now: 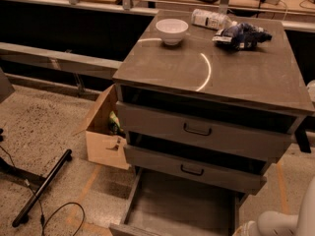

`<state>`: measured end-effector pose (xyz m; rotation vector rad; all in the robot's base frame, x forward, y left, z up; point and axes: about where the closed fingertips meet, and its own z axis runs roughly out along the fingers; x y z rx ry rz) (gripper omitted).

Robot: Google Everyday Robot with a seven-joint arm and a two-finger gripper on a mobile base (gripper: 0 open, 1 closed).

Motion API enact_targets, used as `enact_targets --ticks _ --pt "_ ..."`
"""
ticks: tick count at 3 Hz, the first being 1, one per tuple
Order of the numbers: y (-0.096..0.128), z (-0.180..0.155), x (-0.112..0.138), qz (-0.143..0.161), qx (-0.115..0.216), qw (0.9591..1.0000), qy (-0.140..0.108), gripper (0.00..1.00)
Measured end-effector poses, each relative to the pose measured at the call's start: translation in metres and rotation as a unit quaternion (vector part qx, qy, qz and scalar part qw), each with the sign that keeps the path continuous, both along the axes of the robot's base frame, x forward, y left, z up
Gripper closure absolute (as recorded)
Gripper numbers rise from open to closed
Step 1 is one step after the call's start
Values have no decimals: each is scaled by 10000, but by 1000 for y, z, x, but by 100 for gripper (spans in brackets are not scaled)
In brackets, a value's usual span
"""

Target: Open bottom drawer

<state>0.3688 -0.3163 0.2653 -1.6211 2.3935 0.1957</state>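
Observation:
The grey cabinet (pixel 211 70) has three drawers. The bottom drawer (pixel 182 205) stands pulled far out towards me, and its bare inside floor shows. Only the top edge of its front panel (pixel 123 228) shows at the picture's lower edge, and its handle is hidden. The middle drawer (pixel 192 168) and the top drawer (pixel 197 129) each stand a little ajar, with black handles. My gripper is out of view; only a white part of my arm (pixel 275 224) shows at the bottom right corner, next to the open drawer's right side.
A white bowl (pixel 172 30), a plastic bottle (pixel 209 18) and a blue bag (pixel 241 35) lie on the cabinet top. An open cardboard box (pixel 106 136) stands on the floor left of the cabinet. A black bar (pixel 42 188) and a cable (pixel 59 215) lie on the floor at the left.

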Motion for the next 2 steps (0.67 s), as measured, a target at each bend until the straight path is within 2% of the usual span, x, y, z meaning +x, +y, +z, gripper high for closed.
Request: enact_targets --ticks 1,2 --pt "-1 9 -2 -11 -70 9999 -112 82" --pt "-1 8 -2 -8 -62 9999 -101 59"
